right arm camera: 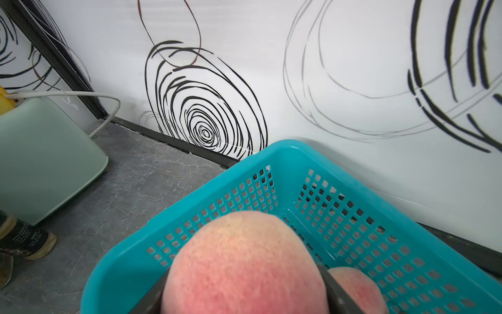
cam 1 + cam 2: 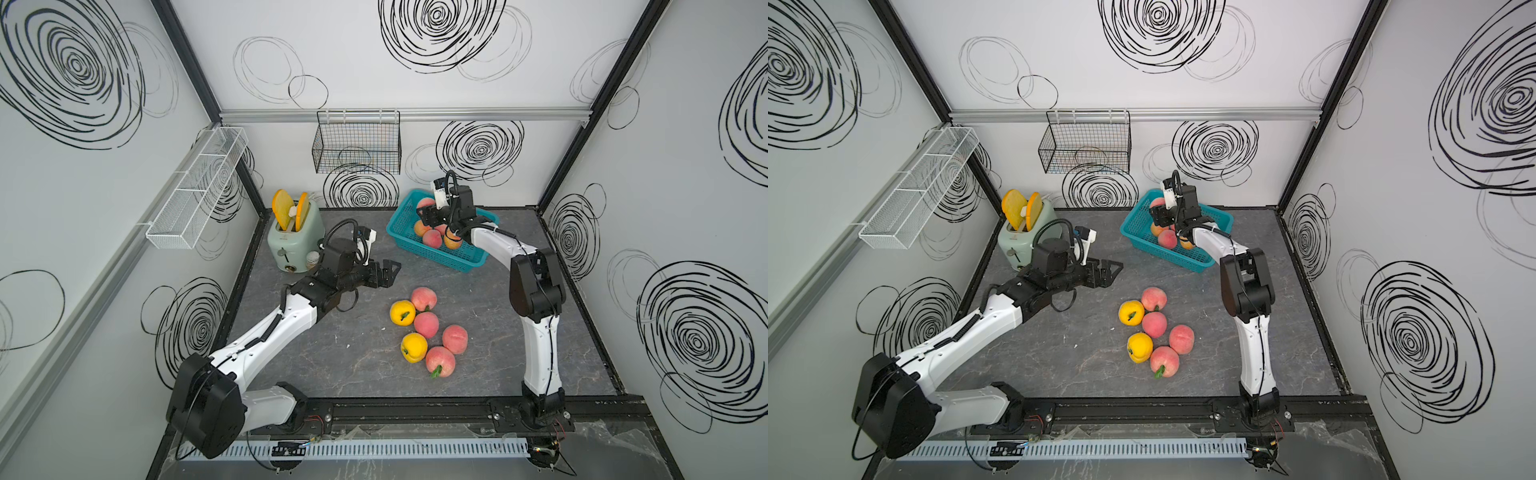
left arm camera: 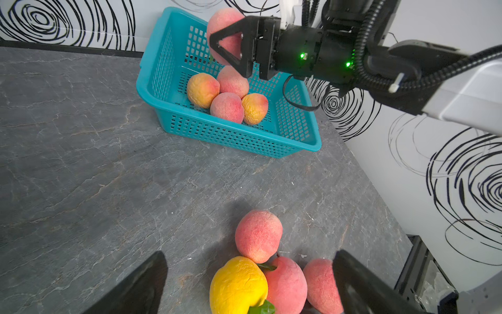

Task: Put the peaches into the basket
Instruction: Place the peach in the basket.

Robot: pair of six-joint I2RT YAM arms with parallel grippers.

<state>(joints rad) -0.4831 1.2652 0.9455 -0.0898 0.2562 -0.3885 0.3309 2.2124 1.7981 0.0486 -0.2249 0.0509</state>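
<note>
While the left gripper (image 2: 390, 274) hovers with its jaws spread wide left of centre in both top views, probably aimed at the six loose peaches (image 2: 426, 324) clustered on the tabletop (image 2: 332, 357) to its lower right, the right gripper (image 2: 426, 208) farther right is clamped on a pink peach (image 3: 220, 21) above the basket (image 2: 400, 227), likely so it drops beside the four already inside. That grey marbled tabletop sits within white walls (image 2: 374, 62) scrawled with black swirls.

top views overhead; both wrist views near the basket (image 3: 231, 136).
</note>
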